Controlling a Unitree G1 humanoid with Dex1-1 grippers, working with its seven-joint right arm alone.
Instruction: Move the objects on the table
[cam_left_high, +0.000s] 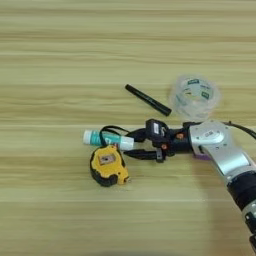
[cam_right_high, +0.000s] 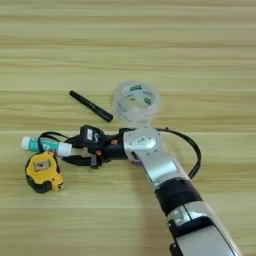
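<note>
One tape roll (cam_left_high: 194, 96), one pen (cam_left_high: 147, 100), one glue stick (cam_left_high: 107, 139), one tape measure (cam_left_high: 108, 166), tool (cam_left_high: 128, 144) fingers apart beside glue stick

Nothing apart from the task's things and the robot was in view; the counter (cam_left_high: 60, 50) filled both views to every edge.
</note>
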